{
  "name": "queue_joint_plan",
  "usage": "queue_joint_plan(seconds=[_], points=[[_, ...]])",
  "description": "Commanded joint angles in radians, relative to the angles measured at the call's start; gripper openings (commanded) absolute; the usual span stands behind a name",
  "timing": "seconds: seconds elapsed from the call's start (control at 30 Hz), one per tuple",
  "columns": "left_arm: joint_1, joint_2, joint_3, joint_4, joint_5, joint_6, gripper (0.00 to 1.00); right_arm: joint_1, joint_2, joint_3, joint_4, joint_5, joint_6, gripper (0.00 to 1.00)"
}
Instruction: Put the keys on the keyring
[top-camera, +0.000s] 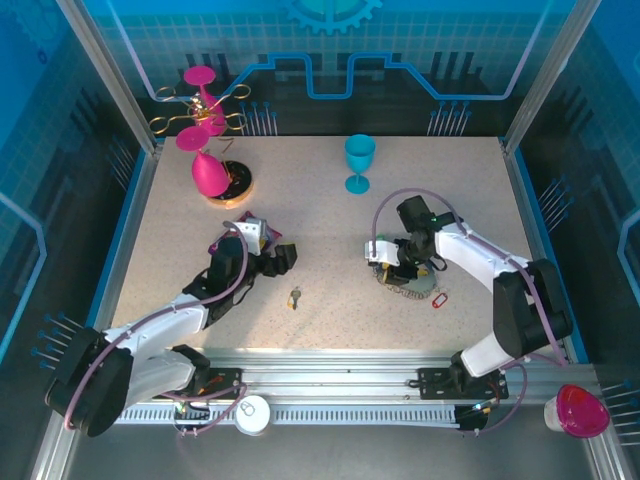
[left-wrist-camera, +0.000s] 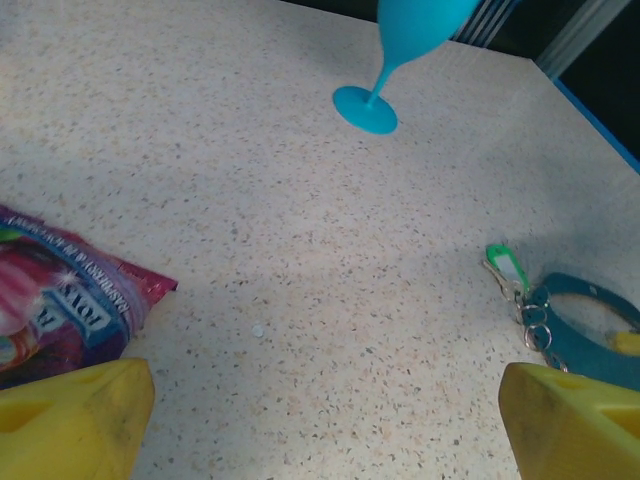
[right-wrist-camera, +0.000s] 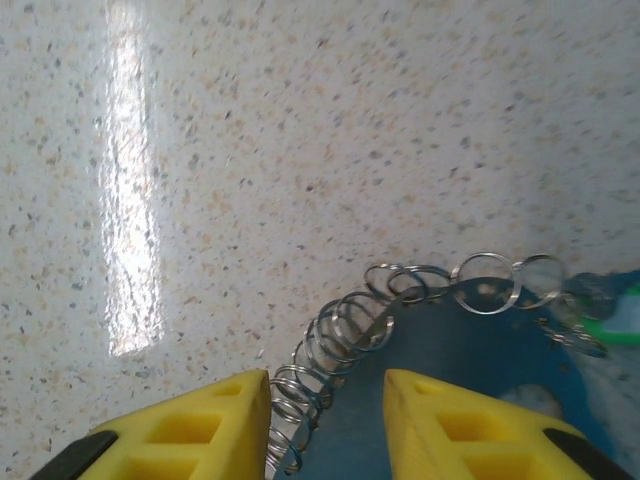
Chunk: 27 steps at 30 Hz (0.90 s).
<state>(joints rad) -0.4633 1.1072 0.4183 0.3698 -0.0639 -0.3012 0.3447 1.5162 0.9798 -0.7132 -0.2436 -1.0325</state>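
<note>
left gripper (left-wrist-camera: 320, 425) hangs with jaws wide over the table (top-camera: 330, 215), beside a snack packet (left-wrist-camera: 60, 300), while the right gripper (right-wrist-camera: 327, 425) stands narrowly parted astride the coiled wire of the keyring (top-camera: 406, 288), not visibly pinching it. that keyring lies right of centre, its red clip (top-camera: 440, 298) at the near right edge. the keys (top-camera: 294, 297) lie apart on bare table near the middle, just nearer than the left gripper.

We see a cream table (top-camera: 330, 230) speckled with dark flecks, a turquoise goblet (top-camera: 359, 160), a silver keyring (right-wrist-camera: 335, 338) with green tag (left-wrist-camera: 507, 266), and a red clip (top-camera: 439, 298).
</note>
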Motion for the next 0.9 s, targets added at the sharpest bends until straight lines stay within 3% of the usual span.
queue_joint_plan(seconds=[0.0,0.13,0.2,0.37,0.5,0.67,0.87], points=[[-0.007,0.038,0.092,-0.061,0.078,0.095,0.9,-0.023,-0.04,0.015,0.119,-0.036,0.164,0.37],[-0.007,0.093,0.123,-0.031,0.105,0.081,0.88,-0.019,-0.002,0.076,0.246,-0.013,0.532,0.34],[-0.008,0.096,0.118,-0.008,0.102,0.047,0.88,-0.004,0.015,0.133,0.228,0.021,0.729,0.33],[-0.008,0.069,0.101,0.011,0.092,0.001,0.88,0.016,0.05,0.219,0.15,0.062,1.035,0.33],[-0.008,0.047,0.09,-0.018,0.089,-0.009,0.88,0.023,0.119,0.289,0.005,0.042,1.057,0.35],[-0.008,-0.006,0.061,-0.064,0.126,-0.032,0.88,0.072,0.241,0.394,-0.211,0.203,1.036,0.38],[-0.008,-0.066,0.004,-0.055,0.138,-0.049,0.88,0.141,0.335,0.409,-0.236,0.279,1.016,0.39]])
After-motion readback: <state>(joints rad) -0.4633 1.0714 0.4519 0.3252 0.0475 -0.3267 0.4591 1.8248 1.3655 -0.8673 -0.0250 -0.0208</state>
